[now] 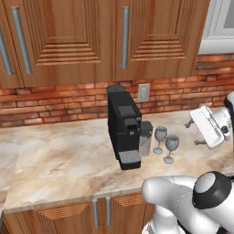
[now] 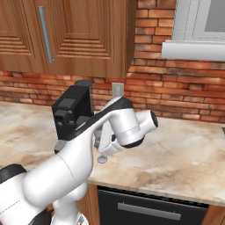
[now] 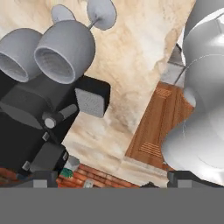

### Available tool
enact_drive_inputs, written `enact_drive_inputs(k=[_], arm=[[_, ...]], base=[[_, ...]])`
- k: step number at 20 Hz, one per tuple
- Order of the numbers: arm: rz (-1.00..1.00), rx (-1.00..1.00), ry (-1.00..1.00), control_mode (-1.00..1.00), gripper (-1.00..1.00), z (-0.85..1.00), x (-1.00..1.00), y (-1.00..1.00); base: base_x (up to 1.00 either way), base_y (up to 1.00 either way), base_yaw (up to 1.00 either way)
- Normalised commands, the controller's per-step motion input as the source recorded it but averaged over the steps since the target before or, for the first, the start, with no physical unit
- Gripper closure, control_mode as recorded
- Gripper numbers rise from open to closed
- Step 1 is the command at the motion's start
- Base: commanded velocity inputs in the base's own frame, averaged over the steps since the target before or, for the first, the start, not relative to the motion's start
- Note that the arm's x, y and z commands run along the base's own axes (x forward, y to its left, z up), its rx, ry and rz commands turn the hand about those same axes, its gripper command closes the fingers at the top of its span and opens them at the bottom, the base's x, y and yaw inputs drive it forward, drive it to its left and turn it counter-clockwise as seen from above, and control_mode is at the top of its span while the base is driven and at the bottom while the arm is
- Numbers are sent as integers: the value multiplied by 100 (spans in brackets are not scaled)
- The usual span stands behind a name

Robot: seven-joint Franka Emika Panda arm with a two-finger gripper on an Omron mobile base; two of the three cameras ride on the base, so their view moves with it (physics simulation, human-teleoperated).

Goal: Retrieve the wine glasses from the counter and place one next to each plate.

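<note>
My arm (image 2: 79, 154) rises from the base, bends at the elbow and reaches forward. The gripper (image 1: 194, 132) hangs high at the right, pointing left, jaws spread wide, gripping nothing.

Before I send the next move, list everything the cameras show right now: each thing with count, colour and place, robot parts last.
wine glasses: two, clear grey, upright on the counter just right of the coffee machine
coffee machine: one, black with a clear tank on its right side, mid counter near the wall
counter: one, beige marbled
cabinets: brown wood, metal handles, above and below the counter
brick wall: red-brown, behind the counter
outlet: one, pale, on the bricks
window frame: white, upper right
pincer: one, open, holding nothing, right of the glasses
</note>
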Motion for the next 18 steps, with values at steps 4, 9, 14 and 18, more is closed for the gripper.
enact_drive_inputs(k=[4,9,14,18], arm=[[0,7,11,-100,-100,-28,5,-17],[-2,3,5,-100,-100,-33,7,-9],[-2,0,3,-100,-100,-27,6,-1],[-2,0,0,-100,-100,-21,0,-9]], base=[[0,0,0],[0,0,0],[0,0,0],[0,0,0]])
